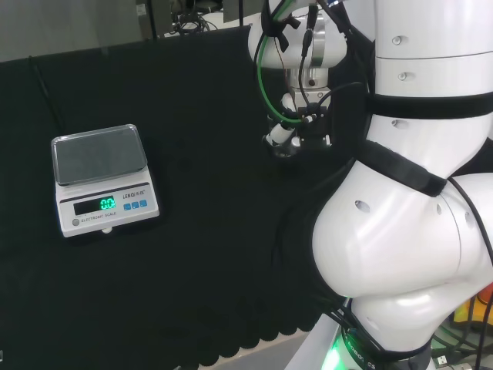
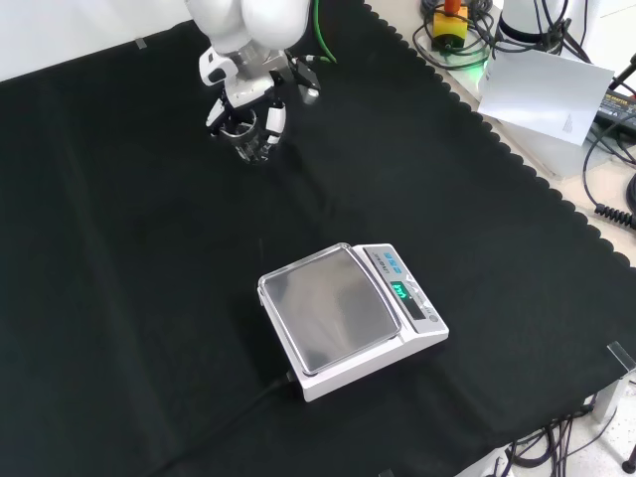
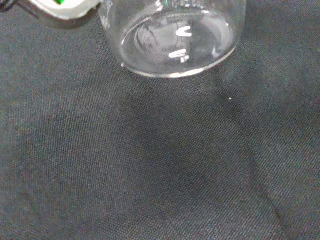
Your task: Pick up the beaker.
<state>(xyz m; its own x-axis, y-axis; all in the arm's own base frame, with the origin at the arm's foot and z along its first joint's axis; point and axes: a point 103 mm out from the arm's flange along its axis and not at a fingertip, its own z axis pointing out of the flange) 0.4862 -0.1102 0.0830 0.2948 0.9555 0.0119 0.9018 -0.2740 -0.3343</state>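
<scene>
Fingers (image 2: 273, 119) curled round clear beaker (image 2: 245, 139) on black cloth (image 2: 119, 298); scale (image 2: 348, 316) well apart.

arm (image 1: 416, 231): glossy white rounded links | black bands | green cable (image 1: 266, 65) | fingers (image 2: 275, 120): white, black-tipped

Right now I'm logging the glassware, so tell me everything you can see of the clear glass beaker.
The clear glass beaker is round and colourless, with bright glints on its flat base. It looks empty. It sits upright with its base on the black cloth. In the front view the black and white hand is curled around it.
</scene>
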